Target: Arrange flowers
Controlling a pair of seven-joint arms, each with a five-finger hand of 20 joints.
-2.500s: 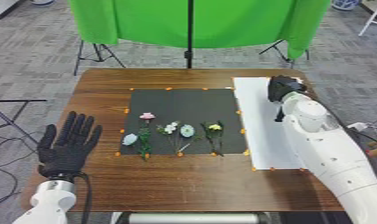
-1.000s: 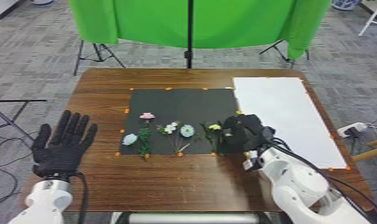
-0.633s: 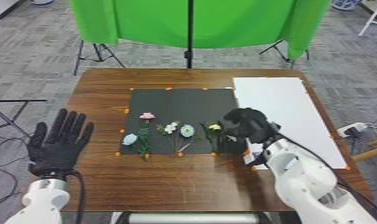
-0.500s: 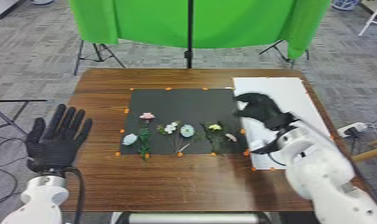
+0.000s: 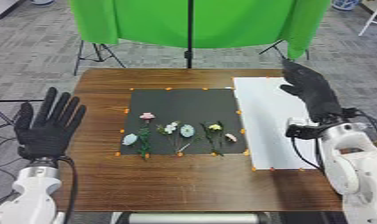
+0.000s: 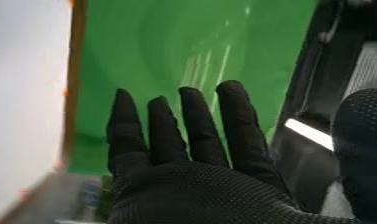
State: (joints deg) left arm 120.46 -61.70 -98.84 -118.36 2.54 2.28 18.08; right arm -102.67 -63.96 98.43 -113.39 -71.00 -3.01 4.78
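Observation:
In the head view my left hand (image 5: 48,131) is open, palm up, left of the black mat. My right hand (image 5: 314,92) is open and empty above the right side of the white sheet; in the right wrist view the right hand (image 6: 193,185) has its fingers straight. Along the near half of the mat lie a pale blue flower (image 5: 129,139), a pink flower (image 5: 147,116) with a green stem, white flowers (image 5: 171,127), a light blue flower (image 5: 187,131), a yellow flower (image 5: 215,127) and a small pink flower (image 5: 231,137) at the mat's right edge.
The black mat (image 5: 180,100) and the white sheet (image 5: 269,125) lie side by side on the brown table (image 5: 167,190), orange tape marks around them. Beyond the table stands a green backdrop (image 5: 140,22) with a black pole (image 5: 190,30).
My right hand has gone from the mat's right edge up and right over the sheet, and opened. A small pink flower lies where it was. The left hand has shifted slightly up and left.

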